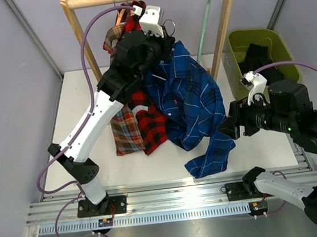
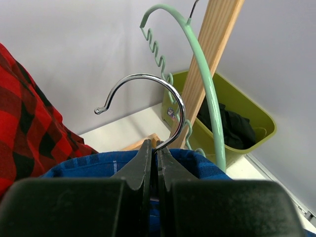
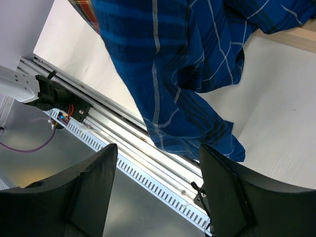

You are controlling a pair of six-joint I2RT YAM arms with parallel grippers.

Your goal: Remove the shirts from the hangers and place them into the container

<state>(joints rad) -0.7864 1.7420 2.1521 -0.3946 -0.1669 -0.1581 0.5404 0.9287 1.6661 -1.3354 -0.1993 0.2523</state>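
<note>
Nothing legible in any view.
A small pale sticker (image 2: 171, 112) sits on the end wall of the olive-green container (image 2: 249, 109) in the left wrist view, and its dark print is too small to read. From above, a tiny reddish tag (image 1: 175, 103) shows on the blue shirt (image 1: 195, 91) and a pale curved patch (image 1: 140, 108) on the red-black plaid shirt (image 1: 150, 125). No letters can be made out on either. In the right wrist view, the small circuit board (image 3: 61, 117) at the arm base carries coloured parts, but no marking on it is clear enough to read.
</note>
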